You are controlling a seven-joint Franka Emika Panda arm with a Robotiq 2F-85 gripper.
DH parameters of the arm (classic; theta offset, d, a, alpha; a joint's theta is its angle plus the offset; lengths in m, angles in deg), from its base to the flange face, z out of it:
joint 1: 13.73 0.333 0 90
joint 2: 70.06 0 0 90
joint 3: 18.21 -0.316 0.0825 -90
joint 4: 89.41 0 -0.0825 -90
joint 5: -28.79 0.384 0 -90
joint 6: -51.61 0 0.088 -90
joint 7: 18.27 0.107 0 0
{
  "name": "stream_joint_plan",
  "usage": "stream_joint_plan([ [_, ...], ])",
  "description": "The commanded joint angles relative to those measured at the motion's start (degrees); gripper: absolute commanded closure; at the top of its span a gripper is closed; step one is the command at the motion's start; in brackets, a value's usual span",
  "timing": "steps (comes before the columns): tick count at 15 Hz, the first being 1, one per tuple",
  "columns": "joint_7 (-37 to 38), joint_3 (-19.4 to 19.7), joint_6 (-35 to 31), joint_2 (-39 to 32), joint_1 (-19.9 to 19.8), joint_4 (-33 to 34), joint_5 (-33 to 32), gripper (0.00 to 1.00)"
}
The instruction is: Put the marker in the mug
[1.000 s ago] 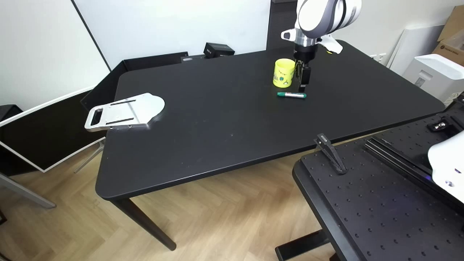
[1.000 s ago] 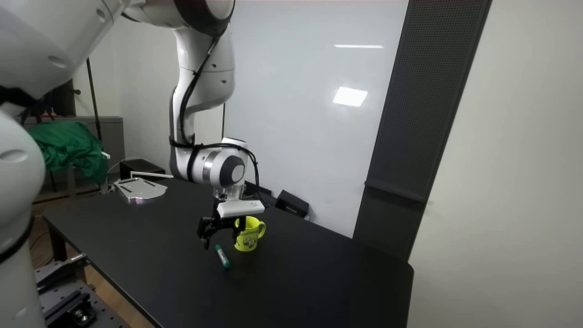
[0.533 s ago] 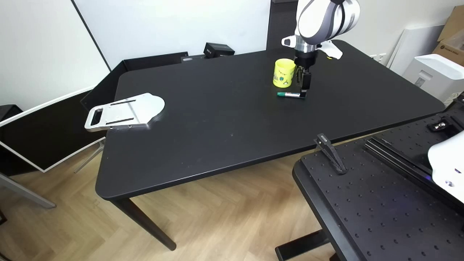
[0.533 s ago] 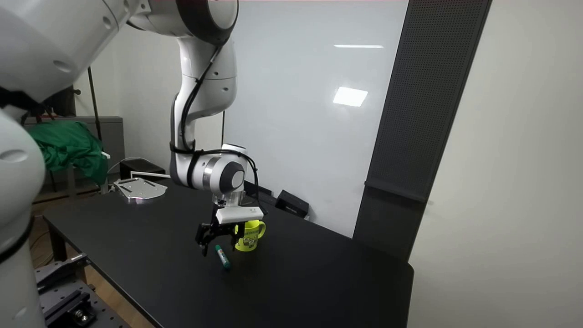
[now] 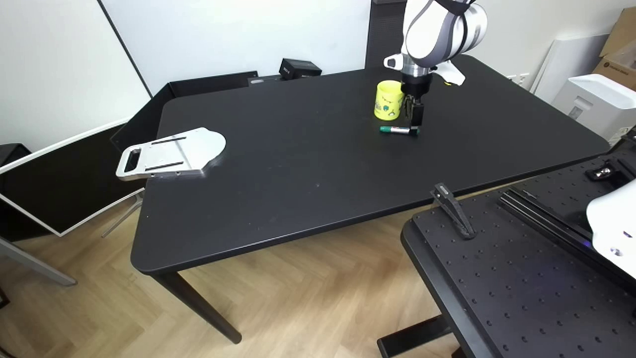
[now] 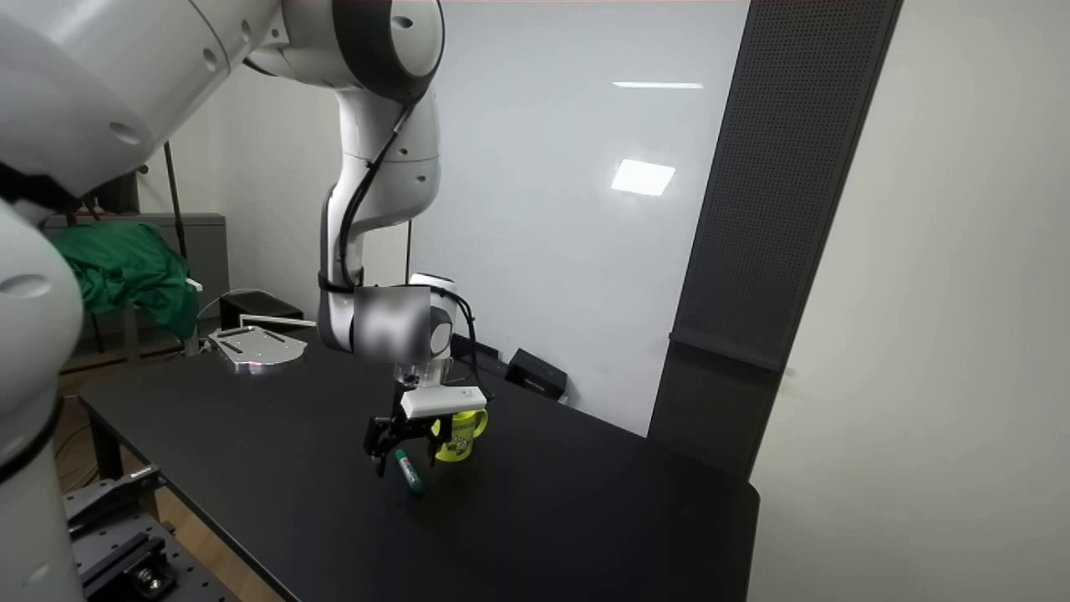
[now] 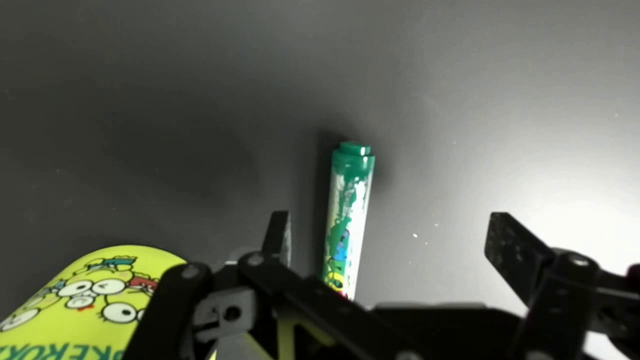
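Green marker point(image 7: 350, 215), gripper point(image 7: 389, 235) spread astride it — yellow mug point(image 5: 388, 101) near

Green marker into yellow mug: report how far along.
Looks done: the open gripper straddles the green marker in the wrist view. In hand: the grasp, not yet closed; the marker lies on the black table. Remaining: close, lift, and lower it into the upright yellow mug.

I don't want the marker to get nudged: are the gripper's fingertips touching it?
Apart. In the wrist view the gripper is open; its fingertips stand on either side of the marker, with tabletop showing between it and each.
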Motion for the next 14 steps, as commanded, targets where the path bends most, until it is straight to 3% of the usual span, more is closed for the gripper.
stream_joint_plan([
  [1, 3.7, 0.0, -0.7, -2.4, 0.6, 3.2, -2.3, 0.0],
  [9, 6.1, 0.4, -3.6, -4.5, 1.8, 4.8, -4.4, 0.0],
  [10, 7.0, 0.7, -4.2, -4.6, 2.2, 4.8, -4.6, 0.25],
  [11, 7.6, 1.0, -4.3, -4.6, 2.7, 4.8, -4.9, 0.26],
  [14, 9.4, 1.7, -4.6, -4.5, 3.5, 4.9, -5.8, 0.47],
])
